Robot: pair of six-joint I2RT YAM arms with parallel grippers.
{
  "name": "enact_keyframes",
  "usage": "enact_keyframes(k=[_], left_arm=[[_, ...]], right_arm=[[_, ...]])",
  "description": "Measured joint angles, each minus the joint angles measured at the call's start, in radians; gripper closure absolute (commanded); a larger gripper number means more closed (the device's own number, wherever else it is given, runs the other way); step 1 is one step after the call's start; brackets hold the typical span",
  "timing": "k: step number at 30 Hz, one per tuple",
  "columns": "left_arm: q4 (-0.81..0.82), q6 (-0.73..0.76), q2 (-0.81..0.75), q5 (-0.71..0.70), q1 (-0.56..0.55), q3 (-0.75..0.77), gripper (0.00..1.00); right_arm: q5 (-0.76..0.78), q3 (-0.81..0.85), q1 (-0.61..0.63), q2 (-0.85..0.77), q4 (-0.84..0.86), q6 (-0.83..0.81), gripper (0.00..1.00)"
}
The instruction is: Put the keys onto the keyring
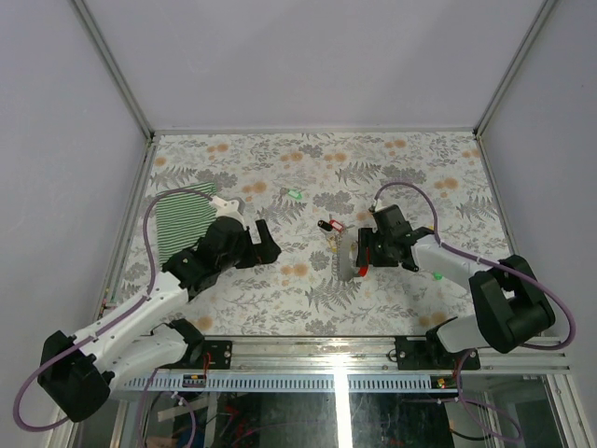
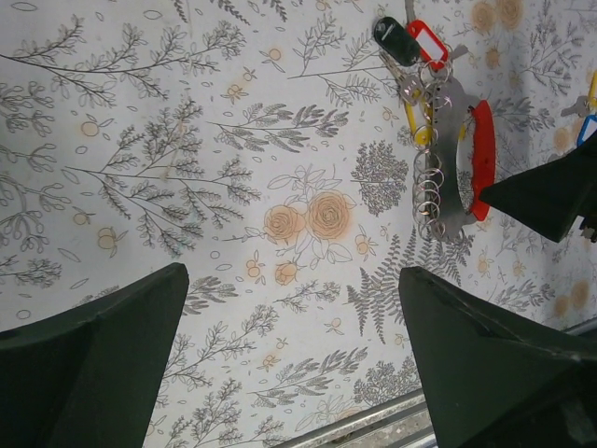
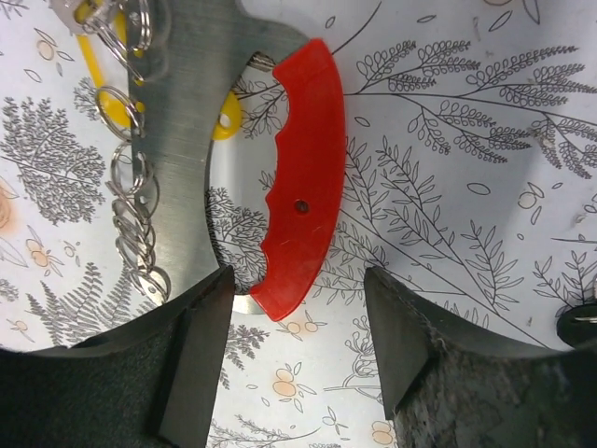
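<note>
**Step in hand: securing the keyring.**

The keyring (image 3: 300, 177) lies flat on the floral table (image 1: 233, 159), a grey metal strip joined to a red loop, with a row of small split rings (image 3: 131, 201) along the strip's outer edge. The right gripper (image 3: 298, 317) is lowered over the near end of the red loop. Its jaws stand apart with the tip of the loop between them, and no firm grip is visible. The left gripper (image 2: 291, 275) hovers to the left of the keyring, well apart from it, with its jaws fully apart and empty.

**Location of keys, relative to the keyring.**

- Black- and red-headed keys (image 2: 410, 42) sit at its far end, touching the ring cluster.
- A yellow-headed key (image 2: 420, 126) lies against the strip. Whether it is already threaded cannot be told.
- One green key (image 1: 295, 194) lies farther off, beyond and to the left.
- Another green key (image 1: 437, 275) lies to the right, beside the right arm.

**Next move (judgement).**

The right jaws should come together on the red loop to steady the keyring. The left gripper should then fetch a loose key. Each key is very small, so the pinch must be precise.
</note>
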Motion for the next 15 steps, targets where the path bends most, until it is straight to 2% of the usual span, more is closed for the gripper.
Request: enact_keyframes(k=[11,15], left_arm=[[0.027,-0.013,0.015,-0.029,-0.037,-0.010,0.00],[0.027,-0.013,0.007,-0.047,-0.037,-0.016,0.00]], right_arm=[[-0.121,-0.041,0.006,0.018,0.125,0.035,0.38],[-0.161,-0.052,0.076,0.018,0.153,0.059,0.35]])
